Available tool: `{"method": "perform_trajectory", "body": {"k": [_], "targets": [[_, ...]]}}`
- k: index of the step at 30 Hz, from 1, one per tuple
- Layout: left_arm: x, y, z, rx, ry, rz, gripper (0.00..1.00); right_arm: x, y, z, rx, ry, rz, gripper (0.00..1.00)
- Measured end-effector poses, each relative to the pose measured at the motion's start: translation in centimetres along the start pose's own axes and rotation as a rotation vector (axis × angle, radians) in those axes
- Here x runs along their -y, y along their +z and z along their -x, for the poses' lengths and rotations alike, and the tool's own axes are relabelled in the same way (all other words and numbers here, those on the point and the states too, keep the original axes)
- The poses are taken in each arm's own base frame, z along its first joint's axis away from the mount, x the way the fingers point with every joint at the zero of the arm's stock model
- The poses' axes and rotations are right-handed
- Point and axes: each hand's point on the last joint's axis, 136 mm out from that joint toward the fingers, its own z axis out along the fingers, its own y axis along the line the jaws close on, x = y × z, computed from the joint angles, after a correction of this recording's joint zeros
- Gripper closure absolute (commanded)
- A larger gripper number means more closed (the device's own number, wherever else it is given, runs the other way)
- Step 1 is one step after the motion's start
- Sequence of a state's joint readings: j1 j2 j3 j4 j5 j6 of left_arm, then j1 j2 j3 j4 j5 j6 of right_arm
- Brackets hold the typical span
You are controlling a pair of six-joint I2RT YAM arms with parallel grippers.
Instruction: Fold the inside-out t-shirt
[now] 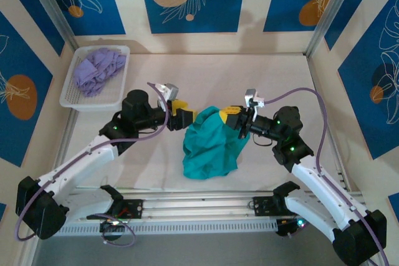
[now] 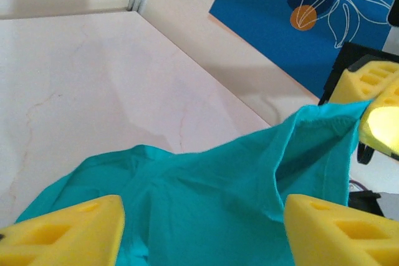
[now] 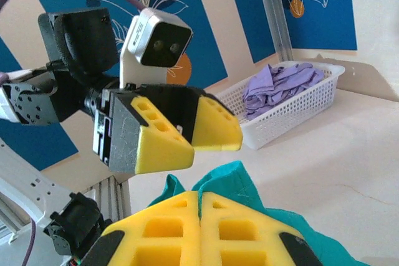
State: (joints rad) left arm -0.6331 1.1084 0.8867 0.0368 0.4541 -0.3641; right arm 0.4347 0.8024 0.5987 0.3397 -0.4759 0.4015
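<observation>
L pincer (image 2: 202,210) is standing wide, its fingers (image 2: 62,232) sitting well apart w/ the teal t-shirt (image 2: 212,197) lying loose between them, not pinched. R pincer (image 3: 199,204) is clamping shut on an edge of the t-shirt, holding that bit up off the desk (image 1: 262,79). Rest of the cloth is bunching below & between both pincers, which are facing each other, near. Beyond L pincer, a white basket (image 3: 293,113) is holding a purple garment (image 3: 280,82).

Crumpled teal-green t-shirt (image 1: 211,147), a bunched heap on the table (image 1: 274,73), one corner aloft.
</observation>
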Motion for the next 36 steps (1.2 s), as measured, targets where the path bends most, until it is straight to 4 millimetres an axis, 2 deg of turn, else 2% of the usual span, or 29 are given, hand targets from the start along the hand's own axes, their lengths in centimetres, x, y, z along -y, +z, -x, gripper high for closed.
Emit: {"method": "perform_trajectory", "body": {"k": [5, 10, 13, 15, 18, 20, 21, 23, 27, 30, 34, 36], "targets": [[0.2, 0.1, 0.0, -0.021, 0.023, 0.003, 0.27, 0.1, 0.1, -0.5, -0.02, 0.0, 0.009, 1.0], [1.7, 1.8, 0.0, -0.077, 0.066, -0.042, 0.35, 0.2, 0.4, -1.0, -0.037, 0.007, 0.015, 1.0], [2.4, 2.7, -0.5, -0.119, 0.091, -0.062, 0.48, 0.2, 0.4, -1.0, -0.039, 0.006, 0.018, 1.0], [2.4, 3.3, -1.0, -0.144, 0.101, -0.064, 0.61, 0.2, 0.4, -1.0, -0.04, 0.007, 0.018, 1.0], [1.8, 3.9, -1.6, -0.172, 0.09, -0.052, 0.85, 0.1, 0.4, -1.1, -0.042, 0.002, 0.02, 1.0], [1.5, 4.4, -1.7, -0.176, 0.084, -0.045, 0.95, 0.2, 0.4, -1.4, -0.049, -0.002, 0.02, 0.98], [1.4, 4.6, -1.5, -0.174, 0.074, -0.045, 0.99, 0.3, 0.4, -1.7, -0.056, -0.002, 0.017, 0.91], [1.4, 5.4, -1.1, -0.157, 0.057, -0.05, 1.0, 0.5, 0.2, -2.4, -0.076, 0.004, 0.004, 0.69], [2.2, 7.4, -0.5, -0.136, 0.033, -0.072, 1.0, 1.9, -0.7, -3.2, -0.108, 0.03, -0.117, 0.55], [4.0, 9.6, -1.3, -0.149, 0.019, -0.109, 1.0, 3.6, -2.1, -1.8, -0.109, 0.046, -0.294, 0.51], [6.1, 13.3, -3.5, -0.19, -0.011, -0.141, 1.0, 5.7, -5.6, 2.8, -0.023, 0.03, -0.562, 0.49], [6.6, 15.2, -4.8, -0.217, -0.024, -0.144, 1.0, 6.5, -7.5, 4.2, 0.019, 0.023, -0.675, 0.48]]}}
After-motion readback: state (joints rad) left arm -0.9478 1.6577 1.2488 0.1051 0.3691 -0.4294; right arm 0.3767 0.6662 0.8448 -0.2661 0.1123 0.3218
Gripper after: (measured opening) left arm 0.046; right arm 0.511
